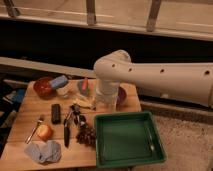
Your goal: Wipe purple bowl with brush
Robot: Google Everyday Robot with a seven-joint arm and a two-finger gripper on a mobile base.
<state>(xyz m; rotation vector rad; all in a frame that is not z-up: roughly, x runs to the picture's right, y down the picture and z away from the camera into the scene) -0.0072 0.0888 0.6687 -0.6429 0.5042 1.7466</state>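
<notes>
The purple bowl (122,95) sits at the back right of the wooden table (25,117), mostly hidden behind my white arm. The brush (66,132) is a long thin black stick lying on the table left of centre, beside some small dark utensils. My gripper (104,106) hangs from the arm's wrist just left of the purple bowl, well above the table, well to the right of the brush. The wrist covers most of it.
A green tray (145,152) fills the front right. A reddish-brown bowl (43,87) with a blue sponge (58,81) stands at the back left. Nearby lie a black block (56,113), a silver spoon (35,129), an orange fruit (45,132), grapes (86,134) and a grey cloth (44,150).
</notes>
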